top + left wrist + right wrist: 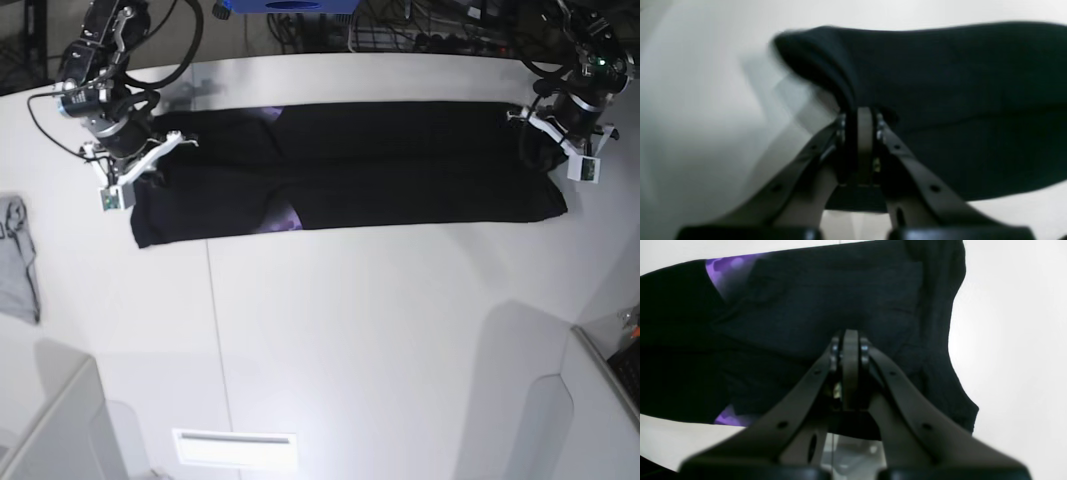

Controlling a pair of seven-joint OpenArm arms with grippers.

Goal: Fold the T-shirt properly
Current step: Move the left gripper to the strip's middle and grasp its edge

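1. The left tool [864, 115] has its two jaws pressed together on a fold of black fabric; in the left wrist view the cloth bunches into the pinch and spreads away beyond it. In the base view this tool [560, 140] sits at the right-hand end of the T-shirt [350, 165].

2. The right tool [850, 340] is likewise clenched, jaws meeting with black cloth gathered around the tips. In the base view it [135, 165] sits at the opposite, left-hand end of the garment.

3. Between the two tools the T-shirt lies as a long, narrow black band on the white worktop [350, 330]. Its long axis runs straight from one tool to the other, side to side across the base view, towards the far part of the worktop.

4. Small patches of purple print [283, 218] peek out near the middle of the band, closer to the right tool's end; the right wrist view shows the same purple at the cloth's edges.

5. Each arm holds its own end, so neither is nearer the garment as a whole. Judging by this layout, the coming fold turns on the band's length: one end would travel along that axis towards the other.

6. A small grey garment [18, 255] lies at the worktop's edge, well apart from the T-shirt, beyond the right tool's end.
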